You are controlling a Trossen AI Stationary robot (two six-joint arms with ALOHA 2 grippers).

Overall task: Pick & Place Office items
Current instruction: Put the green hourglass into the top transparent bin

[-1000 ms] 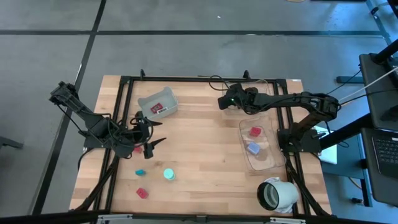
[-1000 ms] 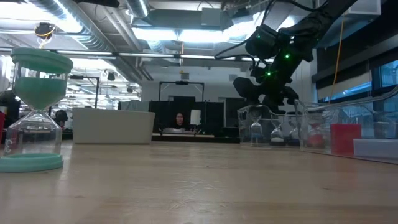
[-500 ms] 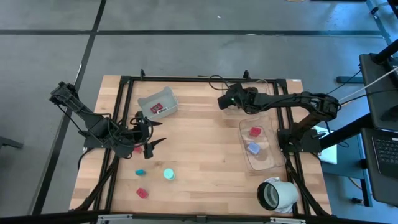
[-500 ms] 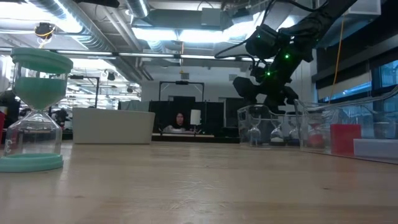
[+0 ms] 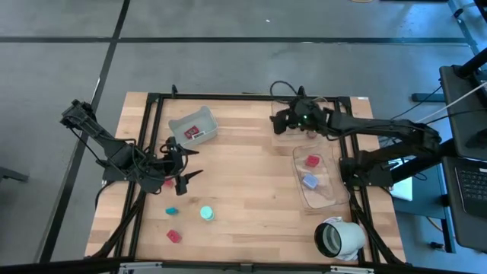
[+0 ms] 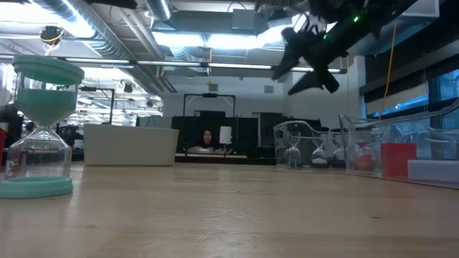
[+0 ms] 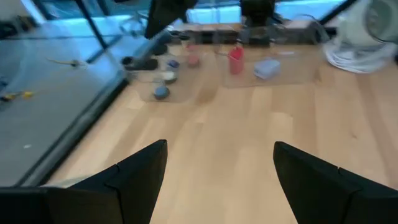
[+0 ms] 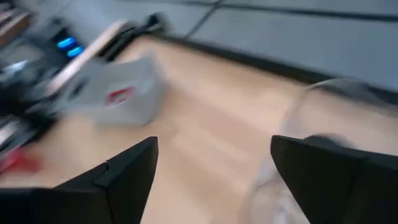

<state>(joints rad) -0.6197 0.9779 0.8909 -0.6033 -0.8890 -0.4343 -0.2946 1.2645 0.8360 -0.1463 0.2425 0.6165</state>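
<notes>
I see the right gripper (image 5: 280,120) raised above the small clear tray (image 5: 293,131) at the table's far edge, fingers (image 8: 127,174) spread apart and holding nothing. The teal hourglass (image 6: 41,127) stands upright near the table's front, long axis vertical, well apart from that gripper. The left gripper (image 5: 185,163) waits at the left side, jaws apart and empty, with the teal hourglass near it toward the front.
</notes>
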